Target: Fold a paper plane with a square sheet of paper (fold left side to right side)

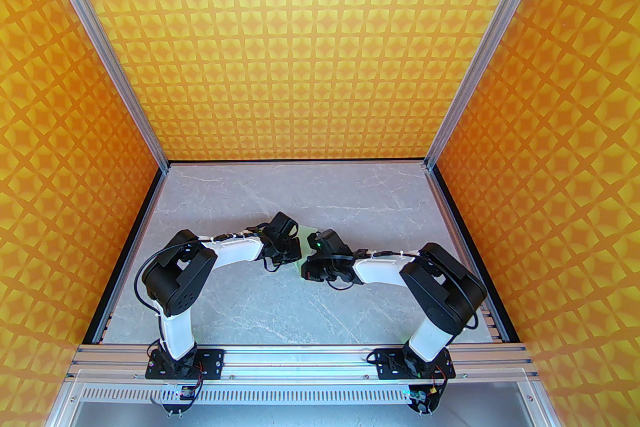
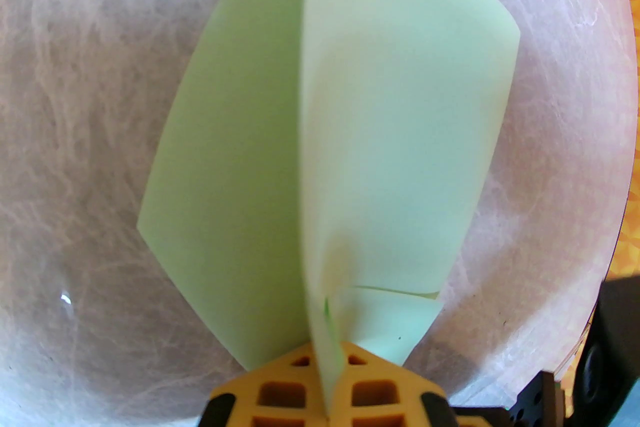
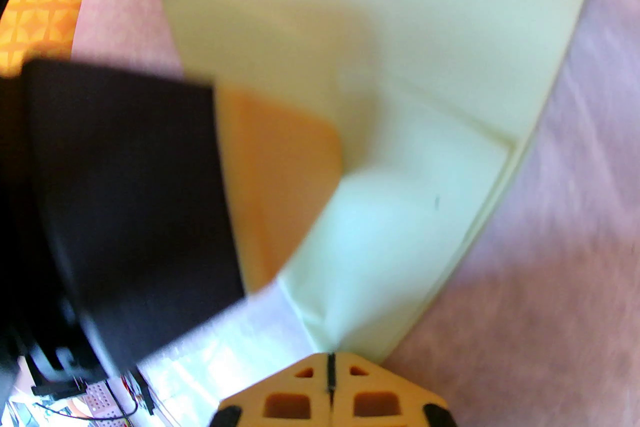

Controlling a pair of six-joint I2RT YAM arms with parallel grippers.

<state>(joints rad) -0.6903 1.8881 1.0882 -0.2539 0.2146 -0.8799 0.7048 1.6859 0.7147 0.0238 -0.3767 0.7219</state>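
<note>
Arm bases sit at the near desk (image 1: 350,315) edge, both arms bent inward, with the grippers close together mid-desk.

Left gripper (image 2: 327,377): orange fingers clamped on the paper (image 2: 390,114), pinching a raised fold at its near end. From that pinch one flap stands up and curls right. The other half lies flatter on the desk to the left. A small folded-over corner sits just right of the fingers.

Right gripper (image 3: 330,362): fingers pressed together, and a paper corner runs straight into their tip. It looks pinched, but the frame is blurry.

In the right wrist view the left gripper's orange finger sits against the paper from the left, its black body behind it.

Top view: the paper is mostly hidden under the two grippers, with mint-green bits showing between them on the far and near sides.

The desk is grey marble pattern. Orange patterned walls (image 1: 320,39) stand behind and to the sides.
</note>
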